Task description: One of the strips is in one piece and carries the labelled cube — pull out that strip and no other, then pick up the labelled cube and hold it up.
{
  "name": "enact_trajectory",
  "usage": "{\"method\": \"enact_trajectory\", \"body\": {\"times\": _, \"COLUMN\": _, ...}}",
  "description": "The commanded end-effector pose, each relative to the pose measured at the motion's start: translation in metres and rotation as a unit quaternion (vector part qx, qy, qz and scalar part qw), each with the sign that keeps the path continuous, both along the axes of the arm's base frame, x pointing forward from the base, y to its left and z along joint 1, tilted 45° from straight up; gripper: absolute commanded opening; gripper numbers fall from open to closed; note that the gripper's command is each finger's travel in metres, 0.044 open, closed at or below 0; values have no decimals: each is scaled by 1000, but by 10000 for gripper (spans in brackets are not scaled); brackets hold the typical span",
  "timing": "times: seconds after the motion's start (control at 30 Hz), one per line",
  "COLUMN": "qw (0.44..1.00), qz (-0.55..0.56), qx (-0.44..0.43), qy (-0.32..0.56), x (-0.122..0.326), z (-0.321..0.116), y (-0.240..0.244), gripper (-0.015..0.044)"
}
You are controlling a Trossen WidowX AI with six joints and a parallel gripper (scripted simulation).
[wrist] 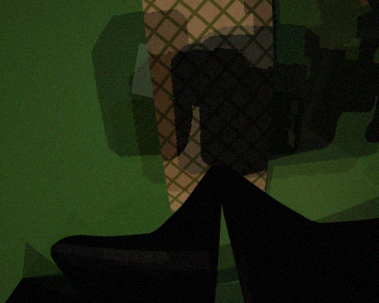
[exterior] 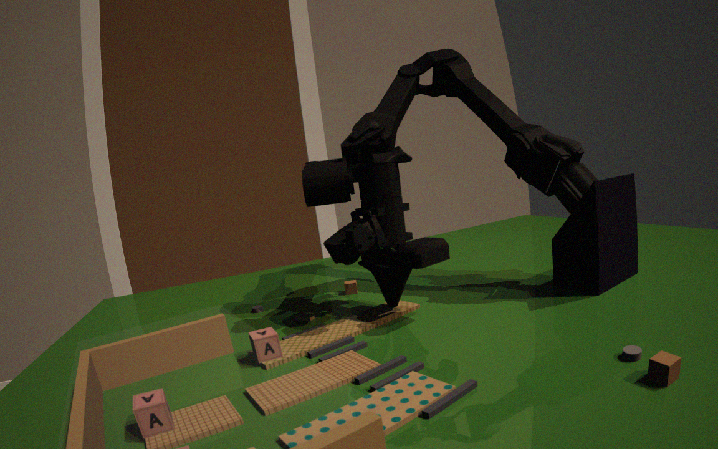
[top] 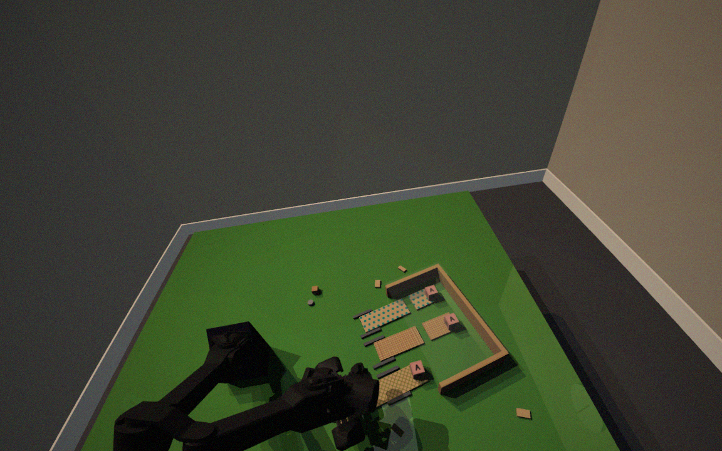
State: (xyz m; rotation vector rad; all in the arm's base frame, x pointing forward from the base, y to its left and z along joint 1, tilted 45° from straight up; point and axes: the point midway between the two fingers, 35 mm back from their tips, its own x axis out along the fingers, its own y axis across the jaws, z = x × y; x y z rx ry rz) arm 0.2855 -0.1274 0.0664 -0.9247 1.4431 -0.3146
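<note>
The diamond-lattice strip (top: 396, 388) (exterior: 325, 336) (wrist: 215, 14) is in one piece, and a pink cube marked A (top: 417, 368) (exterior: 268, 348) sits on its far end, just outside the open side of the walled area. My gripper (exterior: 392, 305) (wrist: 218, 172) is shut, pointing down, with its tips at the strip's top near the arm-side end. The square-grid strip (top: 398, 343) (exterior: 311, 382) has a gap before its short piece (top: 435, 327) (exterior: 199, 418), which carries another A cube (top: 451, 321) (exterior: 152, 414). The dotted strip (top: 384, 316) (exterior: 406, 399) is also split, with a third cube (top: 430, 291).
A low wooden wall (top: 473, 373) (exterior: 163, 352) surrounds three sides of the cube area. Dark rails (top: 387, 371) (exterior: 450, 398) flank the strips. A small wooden cube (top: 314, 289) (exterior: 664, 368) and grey disc (top: 310, 302) (exterior: 631, 353) lie apart. A flat block (top: 523, 413) lies beyond the wall.
</note>
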Motion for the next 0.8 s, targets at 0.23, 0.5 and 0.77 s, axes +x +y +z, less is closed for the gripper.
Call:
{"method": "enact_trajectory", "body": {"times": 0.23, "qw": 1000, "qz": -6, "qx": 0, "qy": 10, "x": -22, "z": -2, "y": -9, "gripper": 0}}
{"method": "enact_trajectory", "body": {"times": 0.5, "qw": 1000, "qz": -6, "qx": 0, "qy": 10, "x": -28, "z": -1, "y": -12, "gripper": 0}}
{"method": "enact_trajectory", "body": {"times": 0.77, "qw": 1000, "qz": -6, "qx": 1, "qy": 10, "x": -25, "z": 32, "y": 21, "gripper": 0}}
